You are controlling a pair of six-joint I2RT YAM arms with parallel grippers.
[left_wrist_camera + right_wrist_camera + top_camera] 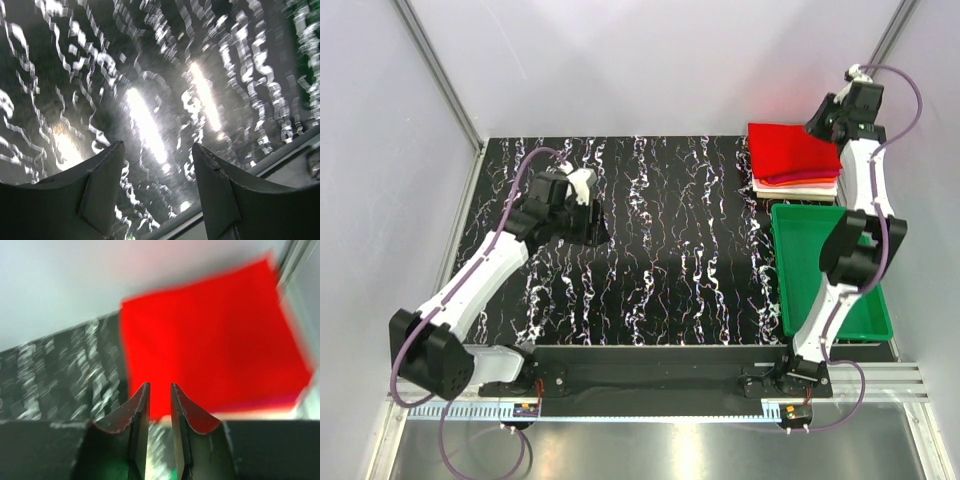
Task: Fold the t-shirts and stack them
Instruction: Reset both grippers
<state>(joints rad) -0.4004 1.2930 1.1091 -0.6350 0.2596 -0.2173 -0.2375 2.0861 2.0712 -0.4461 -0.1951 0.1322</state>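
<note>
Right gripper (160,386), jaws a narrow slit apart and empty, hangs over the red t-shirt (210,335), which tops the folded t-shirts (798,183) at upper right of the top view, next to the green tray (820,270). Left gripper (157,147), jaws wide, empty, over the marbled table (670,230).

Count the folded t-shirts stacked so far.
3 visible, piled far right: red shirt on top, magenta shirt beneath, white shirt lowest; others may be hidden between.
</note>
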